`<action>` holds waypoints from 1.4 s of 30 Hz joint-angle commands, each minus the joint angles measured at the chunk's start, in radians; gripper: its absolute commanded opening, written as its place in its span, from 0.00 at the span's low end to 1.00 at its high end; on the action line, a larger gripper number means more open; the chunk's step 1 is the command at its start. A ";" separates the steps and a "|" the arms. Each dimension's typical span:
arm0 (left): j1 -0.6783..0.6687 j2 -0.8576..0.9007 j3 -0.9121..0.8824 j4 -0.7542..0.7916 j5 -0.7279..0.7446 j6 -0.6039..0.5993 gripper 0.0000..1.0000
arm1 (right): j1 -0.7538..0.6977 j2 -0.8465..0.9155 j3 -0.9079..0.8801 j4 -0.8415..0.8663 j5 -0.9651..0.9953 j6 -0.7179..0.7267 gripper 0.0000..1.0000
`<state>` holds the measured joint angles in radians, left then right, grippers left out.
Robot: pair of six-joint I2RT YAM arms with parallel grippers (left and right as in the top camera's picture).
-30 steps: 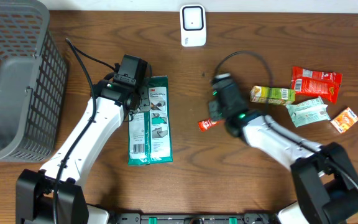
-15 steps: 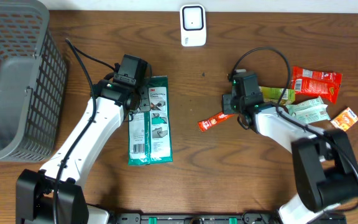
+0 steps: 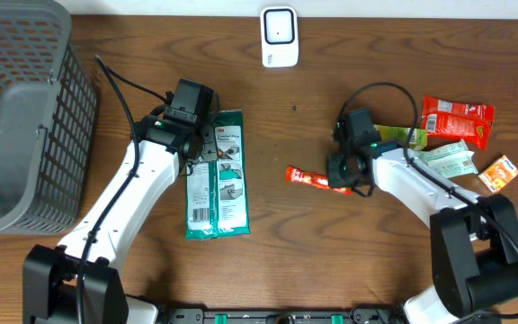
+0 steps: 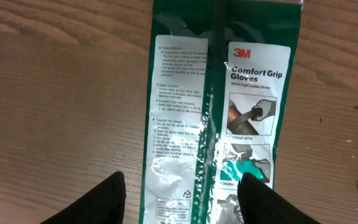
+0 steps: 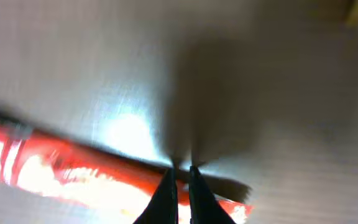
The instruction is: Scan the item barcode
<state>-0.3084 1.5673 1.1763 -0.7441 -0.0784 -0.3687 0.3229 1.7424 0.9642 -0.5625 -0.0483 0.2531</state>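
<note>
Hovering over the glove pack (image 3: 218, 193), my left claw (image 4: 182, 179) stands open, its fingers above the pack, not touching it. The pack lies flat on the bench (image 3: 331, 261), nearer me than the scanner (image 3: 279, 36) and to its left. My right claw (image 5: 180, 168) is closed and empty at the end of the red sachet (image 3: 308, 177). The sachet lies on the bench nearer me than the scanner, slightly to its right and well apart from it.
</note>
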 commanded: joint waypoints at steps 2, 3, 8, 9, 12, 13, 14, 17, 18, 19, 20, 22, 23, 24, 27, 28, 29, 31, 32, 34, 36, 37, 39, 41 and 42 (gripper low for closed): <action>0.004 0.008 0.005 -0.003 -0.012 -0.002 0.60 | 0.067 -0.018 0.015 -0.125 -0.103 0.026 0.07; 0.004 0.008 0.005 -0.003 -0.012 -0.002 0.60 | 0.077 -0.018 0.015 -0.143 -0.103 0.035 0.08; 0.004 0.008 0.005 -0.003 -0.012 -0.002 0.61 | 0.109 -0.018 0.055 -0.177 -0.015 0.018 0.15; 0.004 0.008 0.005 -0.003 -0.012 -0.002 0.61 | 0.108 -0.018 0.090 -0.199 -0.016 0.011 0.17; 0.004 0.008 0.005 -0.003 -0.012 -0.002 0.61 | 0.114 -0.018 0.168 -0.254 -0.018 0.011 0.22; 0.004 0.008 0.005 -0.003 -0.012 -0.002 0.61 | 0.123 -0.018 0.183 -0.264 -0.032 0.012 0.24; 0.004 0.008 0.005 -0.003 -0.012 -0.002 0.61 | 0.128 -0.018 0.183 -0.264 -0.041 0.013 0.25; 0.004 0.008 0.005 -0.003 -0.012 -0.002 0.66 | 0.159 -0.018 0.164 -0.261 -0.043 0.024 0.26; 0.004 0.008 0.005 -0.003 -0.012 -0.002 0.66 | 0.168 -0.018 0.157 -0.259 -0.043 0.024 0.27; 0.004 0.008 0.005 -0.004 -0.012 -0.002 0.67 | 0.178 -0.018 0.143 -0.252 -0.039 0.032 0.27; 0.004 0.008 0.005 -0.004 -0.012 -0.002 0.67 | 0.186 -0.018 0.136 -0.248 -0.038 0.035 0.27; 0.004 0.008 0.005 -0.003 -0.012 -0.002 0.68 | 0.198 -0.018 0.130 -0.243 -0.027 0.035 0.27; 0.004 0.008 0.005 -0.004 -0.012 -0.002 0.68 | 0.200 -0.018 0.130 -0.240 -0.027 0.035 0.27; 0.004 0.008 0.005 -0.004 -0.012 -0.002 0.68 | 0.201 -0.018 0.130 -0.235 -0.028 0.039 0.27; 0.004 0.008 0.005 -0.007 -0.013 -0.002 0.74 | 0.203 -0.018 0.129 -0.230 -0.008 0.066 0.27; 0.004 0.008 0.005 -0.011 -0.012 -0.002 0.76 | 0.203 -0.018 0.129 -0.232 0.010 0.068 0.28; 0.004 0.008 0.005 -0.013 -0.012 -0.002 0.79 | 0.203 -0.018 0.126 -0.232 0.016 0.068 0.29; 0.004 0.008 0.005 -0.018 -0.012 -0.002 0.81 | 0.203 -0.016 0.118 -0.230 0.020 0.069 0.31; 0.004 0.008 0.005 -0.018 -0.012 -0.002 0.82 | 0.203 -0.015 0.114 -0.230 0.021 0.069 0.32; 0.004 0.008 0.005 -0.018 -0.012 -0.002 0.92 | 0.203 -0.012 0.088 -0.206 0.021 0.068 0.36; 0.004 0.008 0.005 -0.018 -0.013 -0.002 0.92 | 0.203 -0.008 0.050 -0.153 0.021 0.068 0.39; 0.004 0.008 0.005 -0.018 -0.012 -0.002 0.92 | 0.203 -0.006 0.041 -0.141 0.021 0.068 0.40; 0.004 0.008 0.005 -0.018 -0.012 -0.002 0.92 | 0.203 0.002 0.009 -0.099 0.021 0.068 0.41; 0.004 0.008 0.005 -0.018 -0.013 -0.002 0.92 | 0.203 0.006 -0.016 -0.062 0.017 0.068 0.40; 0.004 0.008 0.005 -0.018 -0.013 -0.002 0.92 | 0.203 0.006 -0.020 -0.058 0.017 0.068 0.37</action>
<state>-0.3084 1.5673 1.1763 -0.7589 -0.0792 -0.3691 0.5213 1.7409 0.9657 -0.6407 -0.0441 0.3115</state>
